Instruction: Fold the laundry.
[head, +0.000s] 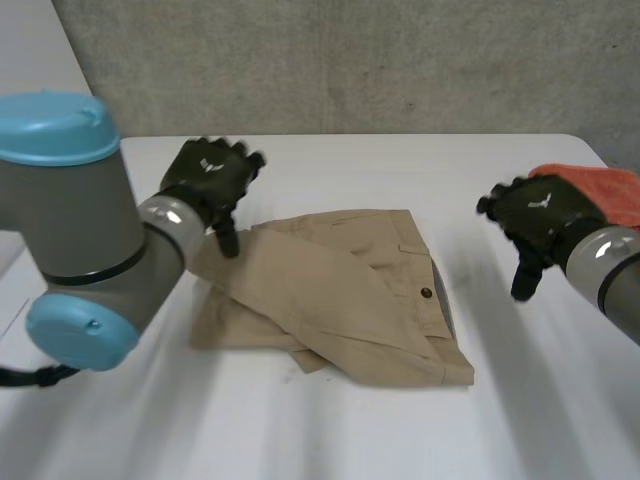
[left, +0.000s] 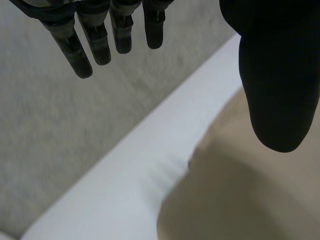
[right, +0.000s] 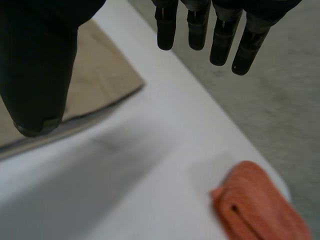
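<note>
Left arm (head: 70, 230), grey joint with light-blue caps, comes in from the near left of the desk (head: 540, 410). Left hand (head: 208, 180) is above the far left corner of the khaki garment (head: 340, 300). It is open: in the left wrist view the fingers (left: 75, 50) hang straight and spread, and the thumb is set apart from them, holding nothing. In the head view the thumb points down over the cloth's far left corner. Cannot tell whether it touches the cloth.

The khaki garment lies flat about mid-desk and is folded over itself. One broad flap runs on a diagonal from the far left corner to the near right corner, and a lower layer shows along the left and near edges. A dark button (head: 427, 293) sits near its right edge, beside a seam line.

There is bare desk between the garment and the right hand (head: 540, 222), which is well clear of the cloth. It is open too: in the right wrist view the fingers (right: 222, 40) are straight and the thumb is apart, nothing between them.

An orange cloth (head: 605, 190) lies folded at the desk's far right corner, just behind the right hand in the head view. A grey wall (head: 350, 60) stands behind the desk.
</note>
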